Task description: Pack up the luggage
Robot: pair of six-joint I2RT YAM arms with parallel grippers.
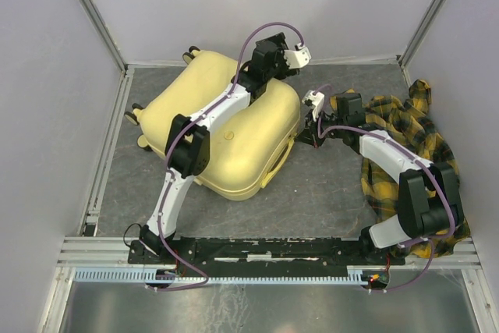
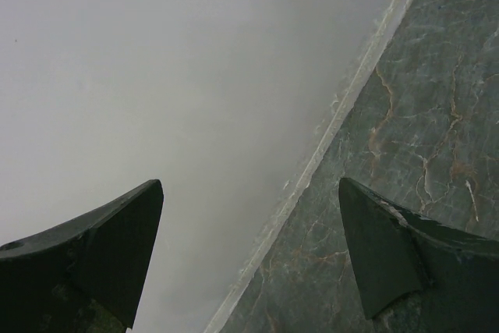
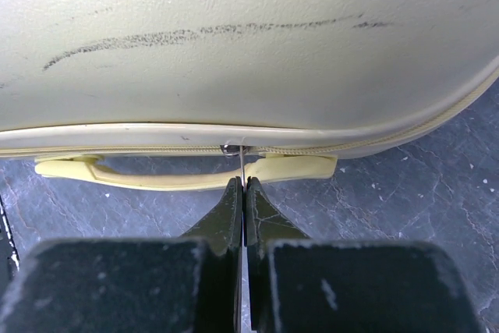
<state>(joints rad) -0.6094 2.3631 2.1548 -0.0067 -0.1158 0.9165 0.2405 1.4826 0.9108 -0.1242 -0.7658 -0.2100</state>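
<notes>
Soft even light, faint shadows, top view sharp, wrist views w/ blurry near jaws

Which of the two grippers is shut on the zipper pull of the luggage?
The right gripper: its fingers pinch the thin zipper pull beside the handle of the luggage. The left gripper is wide open, holding nothing, facing the wall.
</notes>
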